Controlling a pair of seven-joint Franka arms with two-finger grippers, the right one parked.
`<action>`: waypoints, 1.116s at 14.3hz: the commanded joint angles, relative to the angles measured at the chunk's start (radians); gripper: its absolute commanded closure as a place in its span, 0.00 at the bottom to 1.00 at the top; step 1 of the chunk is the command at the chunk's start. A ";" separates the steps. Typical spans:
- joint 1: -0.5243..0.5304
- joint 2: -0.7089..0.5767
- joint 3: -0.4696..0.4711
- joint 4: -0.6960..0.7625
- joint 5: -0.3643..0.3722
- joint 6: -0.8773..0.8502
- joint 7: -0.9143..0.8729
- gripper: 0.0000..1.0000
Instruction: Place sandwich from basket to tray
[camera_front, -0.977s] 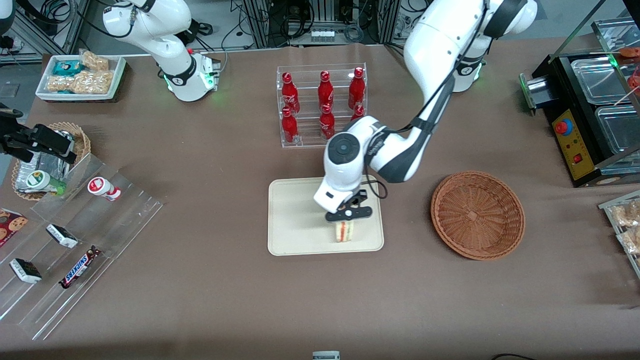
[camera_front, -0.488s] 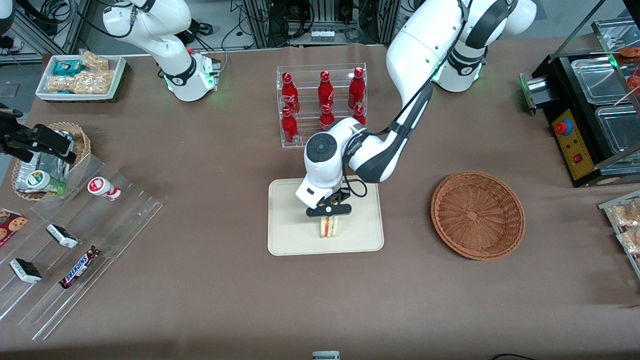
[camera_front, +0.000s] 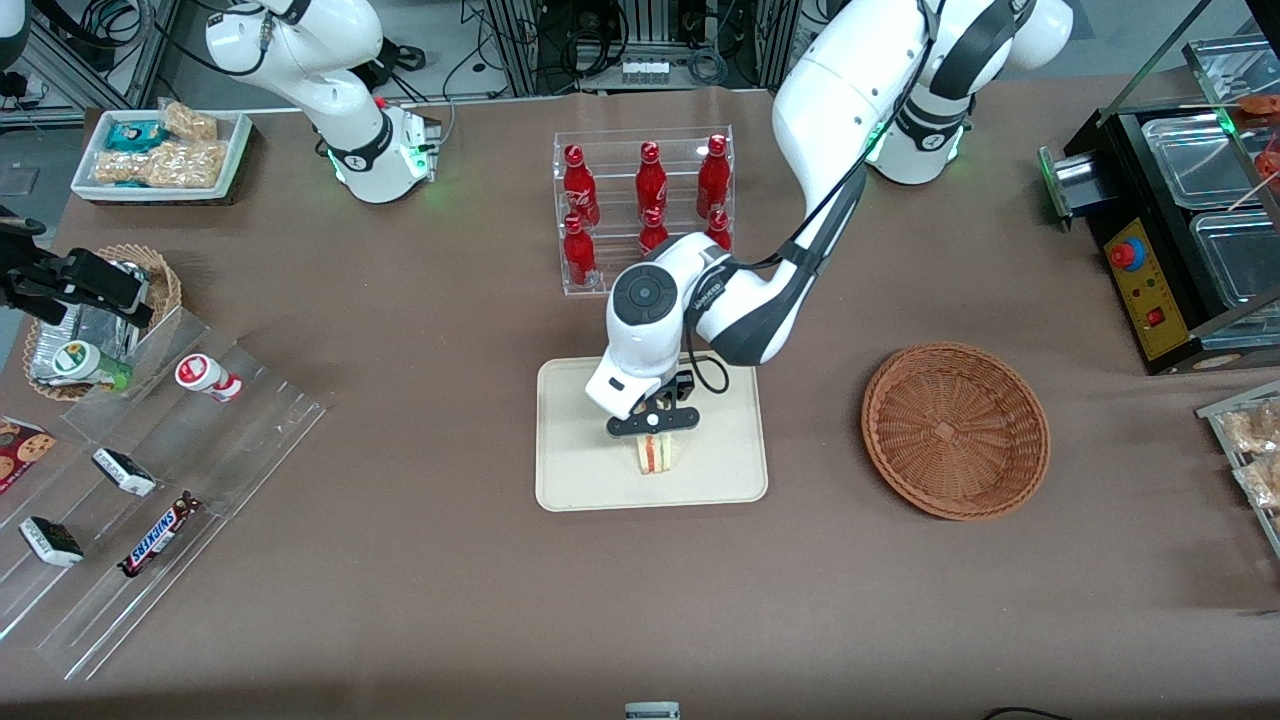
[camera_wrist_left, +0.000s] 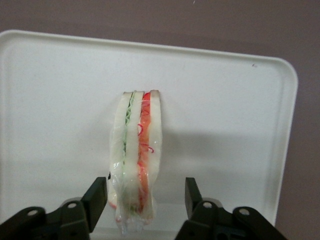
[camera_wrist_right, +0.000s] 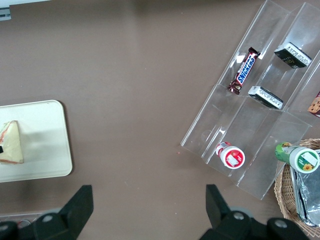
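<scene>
Brown paper covers the counter; at centre frame sits the cream tray, the empty wicker basket off to the right of the frame; the sandwich stands on edge on the tray, the pincer just above it, fingers spread apart on either flank; best lift straight up, I'd say, so neither finger tips it; pale bread, green and red-orange layers, wrapped in clear film.

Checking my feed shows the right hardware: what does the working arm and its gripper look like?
Glossy white rounded arm with dark grey joint sections, a black round cap on the wrist and a black cable looped beside it. The black two-finger gripper has flat, squared fingers and visible screws.
</scene>
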 joint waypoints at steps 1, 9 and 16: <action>0.031 -0.105 0.007 -0.019 0.002 -0.041 0.008 0.00; 0.264 -0.329 0.006 -0.210 -0.015 -0.190 0.206 0.00; 0.471 -0.550 0.006 -0.456 -0.025 -0.193 0.494 0.00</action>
